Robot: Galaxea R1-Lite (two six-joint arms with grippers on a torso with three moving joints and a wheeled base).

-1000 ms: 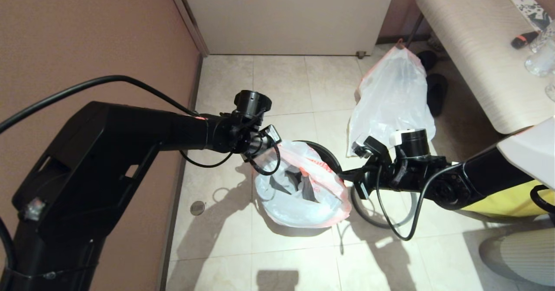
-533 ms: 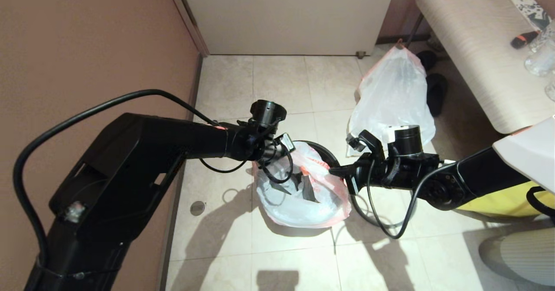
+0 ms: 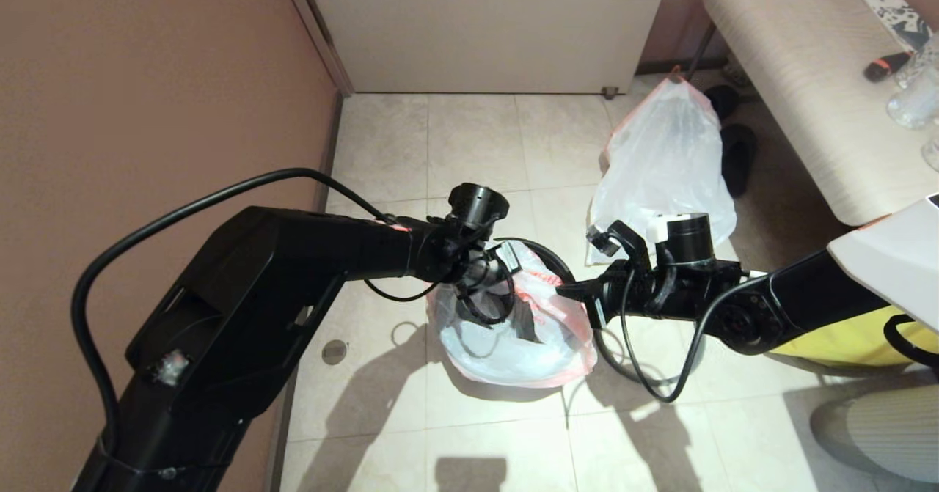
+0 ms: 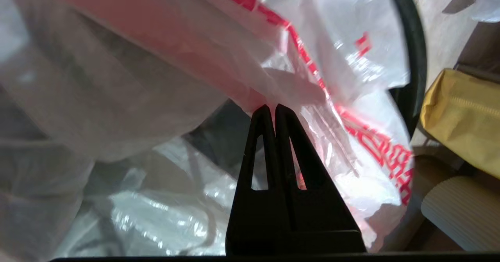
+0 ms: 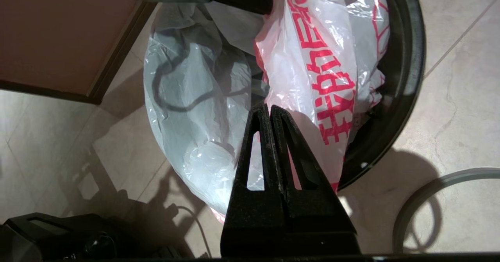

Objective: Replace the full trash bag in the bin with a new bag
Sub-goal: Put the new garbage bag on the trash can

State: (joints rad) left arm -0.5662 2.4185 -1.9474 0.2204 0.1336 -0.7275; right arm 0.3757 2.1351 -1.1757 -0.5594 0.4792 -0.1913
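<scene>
The new bag (image 3: 513, 338), thin white film with an orange-red hem and red lettering, hangs over the black bin (image 3: 552, 257) and hides most of it. My left gripper (image 3: 513, 276) is shut on the hem at the bag's left side; its tips (image 4: 271, 109) pinch the pink band. On the opposite side, my right gripper (image 3: 563, 292) is shut on the bag's edge (image 5: 312, 59) just inside the bin's rim (image 5: 406, 59). The full trash bag (image 3: 664, 162) stands on the floor beyond the right arm.
The bin's grey ring (image 5: 449, 175) lies on the tiles to the bin's right. A yellow fabric bag (image 3: 843, 342) sits under my right arm. A table (image 3: 807, 74) fills the far right, the brown wall (image 3: 147, 74) the left, with black slippers (image 3: 737, 155) under the table.
My left arm has swung right toward the bin, carrying the bag's hem over the opening. The right gripper has edged left and slightly up with its edge.
</scene>
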